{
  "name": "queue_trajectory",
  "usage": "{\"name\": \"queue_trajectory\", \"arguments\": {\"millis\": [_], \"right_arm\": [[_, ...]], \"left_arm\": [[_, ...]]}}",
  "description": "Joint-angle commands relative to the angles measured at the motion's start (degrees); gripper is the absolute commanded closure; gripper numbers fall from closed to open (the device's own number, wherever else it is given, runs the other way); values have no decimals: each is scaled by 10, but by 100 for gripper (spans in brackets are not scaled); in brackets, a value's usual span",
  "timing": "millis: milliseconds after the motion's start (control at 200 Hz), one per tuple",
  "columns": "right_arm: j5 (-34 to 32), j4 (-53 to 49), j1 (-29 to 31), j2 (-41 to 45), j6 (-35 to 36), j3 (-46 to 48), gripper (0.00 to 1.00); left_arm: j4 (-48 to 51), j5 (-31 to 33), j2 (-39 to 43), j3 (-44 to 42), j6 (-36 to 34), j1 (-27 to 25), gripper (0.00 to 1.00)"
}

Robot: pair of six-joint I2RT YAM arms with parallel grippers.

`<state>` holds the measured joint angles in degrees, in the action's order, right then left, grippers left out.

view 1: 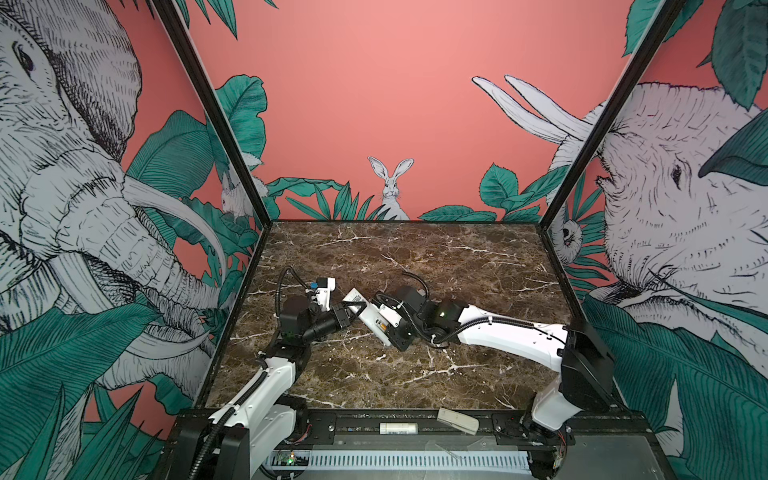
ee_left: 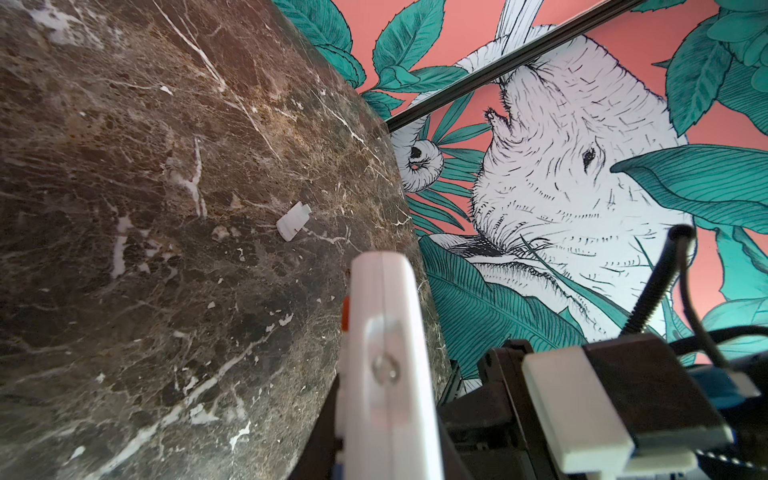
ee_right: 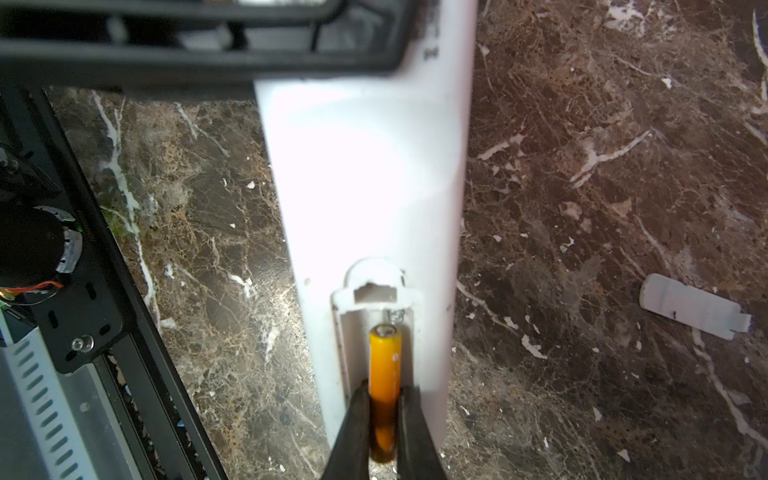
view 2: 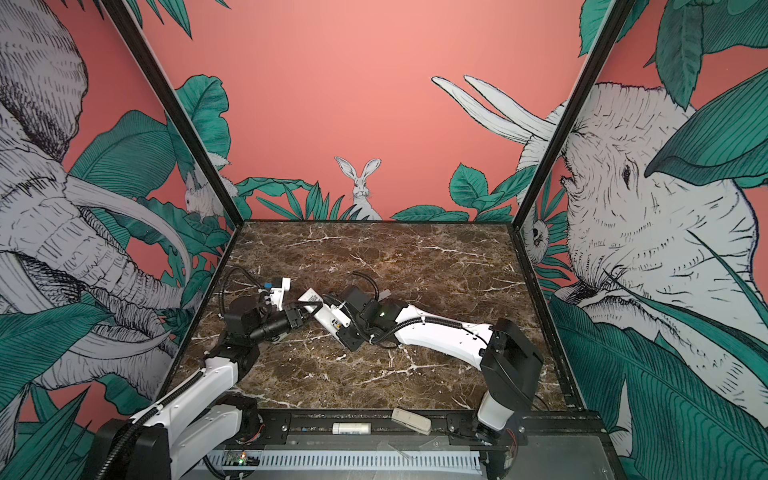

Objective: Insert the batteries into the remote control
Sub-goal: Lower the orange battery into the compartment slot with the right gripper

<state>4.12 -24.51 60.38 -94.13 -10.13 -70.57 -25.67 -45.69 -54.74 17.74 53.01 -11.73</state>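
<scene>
The remote control [view 1: 368, 313] [view 2: 322, 312] hovers over the marble table, white back up. My left gripper [view 1: 348, 312] [ee_left: 386, 424] is shut on its far end, and the left wrist view shows it edge-on. The right wrist view looks down the remote control [ee_right: 365, 174] into its open compartment. An orange battery [ee_right: 385, 365] is tilted over one slot, its tip near the spring. My right gripper [ee_right: 384, 390] [view 1: 380, 326] is shut on that battery, one dark finger on each side. The slot beside it shows only white plastic.
The loose white battery cover [ee_right: 694, 309] [ee_left: 293, 220] lies flat on the marble table [view 1: 415, 257], apart from the remote. A white cylinder [view 1: 398, 427] and a grey block [view 1: 458, 420] rest on the black front rail. Patterned walls enclose the other three sides.
</scene>
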Motion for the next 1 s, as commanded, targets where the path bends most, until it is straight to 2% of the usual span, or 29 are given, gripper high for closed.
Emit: {"name": "queue_trajectory", "arguments": {"millis": [0,275,495,995], "right_arm": [[-26,-10,2,-17,7,-13,90],[-25,-20,4,-21,11,-25,79],[-25,-35,7,-16,16,-25,77],[-25,-34,9,-26,20,-33,89]], "left_arm": [[-52,-55,10,23,38,3,100],[-24,-48,15,30,31,11,100],[-4,-27,12,26,12,14,100],[3,-28,7,26,5,21,100]]}}
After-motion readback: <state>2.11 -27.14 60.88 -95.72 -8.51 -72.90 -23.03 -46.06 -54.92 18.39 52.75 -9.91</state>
